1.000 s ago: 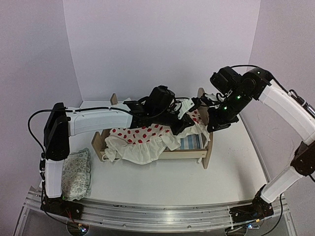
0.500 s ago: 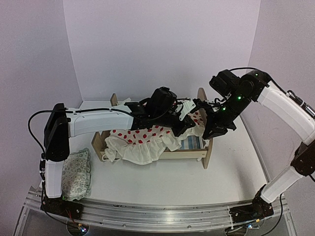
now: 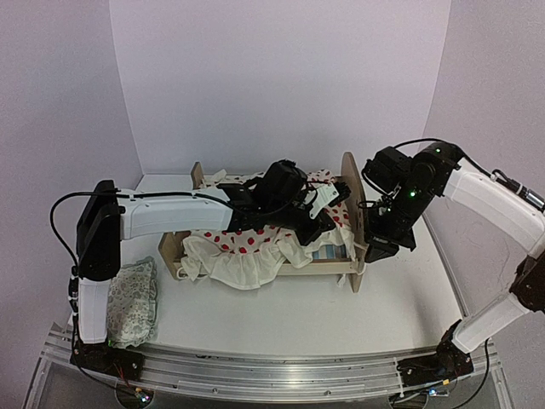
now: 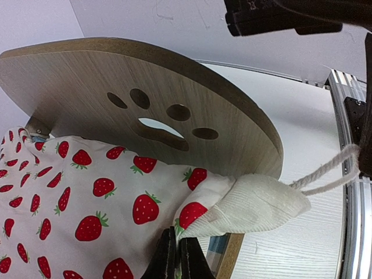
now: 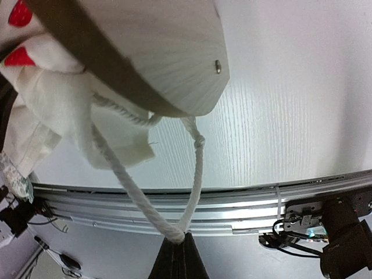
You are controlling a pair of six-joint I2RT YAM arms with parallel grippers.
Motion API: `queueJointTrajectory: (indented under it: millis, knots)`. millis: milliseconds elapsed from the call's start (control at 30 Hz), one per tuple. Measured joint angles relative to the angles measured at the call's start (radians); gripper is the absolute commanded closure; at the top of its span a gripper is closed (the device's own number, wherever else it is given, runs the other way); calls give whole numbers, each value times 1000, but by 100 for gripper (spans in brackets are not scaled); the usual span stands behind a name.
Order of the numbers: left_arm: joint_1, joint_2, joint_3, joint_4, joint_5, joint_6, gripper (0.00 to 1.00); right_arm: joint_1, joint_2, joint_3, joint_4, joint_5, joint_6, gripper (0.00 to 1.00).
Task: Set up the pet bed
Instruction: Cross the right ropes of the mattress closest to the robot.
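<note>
One headboard (image 4: 145, 75) edge: left hand (image 4: 177, 256) grips blanket (image 4: 87, 186), right hand (image 5: 177, 247) cord (image 5: 196, 168).

Matt wooden pet bed (image 4: 87, 75), cloth blanket (image 4: 87, 192)

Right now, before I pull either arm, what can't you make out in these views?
- Mattress: the top view shows one striped sliver; the strawberry blanket covers the rest.
- Left gripper: the left wrist view's bottom edge cuts its body off; in the top view the arm hides it.
- Right gripper: in the top view its own wrist hides it beside the headboard.
- Cord: in the right wrist view, the headboard hides its upper ends.
</note>
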State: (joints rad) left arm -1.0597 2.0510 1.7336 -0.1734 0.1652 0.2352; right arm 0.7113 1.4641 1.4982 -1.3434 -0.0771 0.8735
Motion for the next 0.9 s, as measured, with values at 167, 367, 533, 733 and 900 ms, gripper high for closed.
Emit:
queueJointTrajectory:
  millis: [167, 367, 533, 733, 900]
  knots:
    - [-3, 0, -1, 0, -9, -1, 89, 0, -4, 0, 0, 86, 61, 100]
    - [-10, 0, -2, 15, -11, -18, 52, 0, -4, -43, 6, 100, 74, 100]
    - [-27, -6, -24, 34, -12, -49, 28, 0, 12, -50, 4, 103, 69, 100]
    - [-35, -36, -44, 34, -19, -103, 19, 0, 49, -24, 6, 100, 44, 100]
    - [-35, -153, -163, 28, -16, -179, 29, 0, 63, -18, 5, 102, 23, 100]
